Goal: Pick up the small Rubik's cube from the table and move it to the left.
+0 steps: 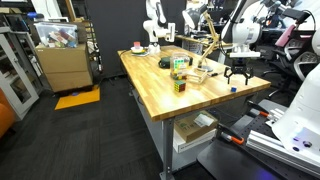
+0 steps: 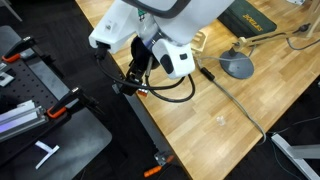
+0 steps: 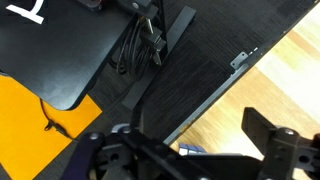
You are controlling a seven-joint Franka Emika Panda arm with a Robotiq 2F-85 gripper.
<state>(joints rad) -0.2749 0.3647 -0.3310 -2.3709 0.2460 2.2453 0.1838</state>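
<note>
The small Rubik's cube point(image 1: 233, 88) is a tiny blue cube lying near the edge of the wooden table point(image 1: 160, 100). In the wrist view the cube point(image 3: 190, 151) shows just inside the table edge, partly hidden by the gripper body. My gripper point(image 1: 238, 73) hangs just above the cube, open and empty. In the wrist view the gripper point(image 3: 180, 140) has its fingers spread to either side of the cube. In an exterior view the gripper point(image 2: 135, 80) sits over the table edge and the arm hides part of the cube.
A larger multicoloured Rubik's cube point(image 1: 180, 85) stands mid-table with other small items behind it. A grey lamp base point(image 2: 238, 67) and a green book point(image 2: 250, 20) lie on the table. Below the edge are the dark floor, cables point(image 3: 140, 45) and an orange mat point(image 3: 40, 130).
</note>
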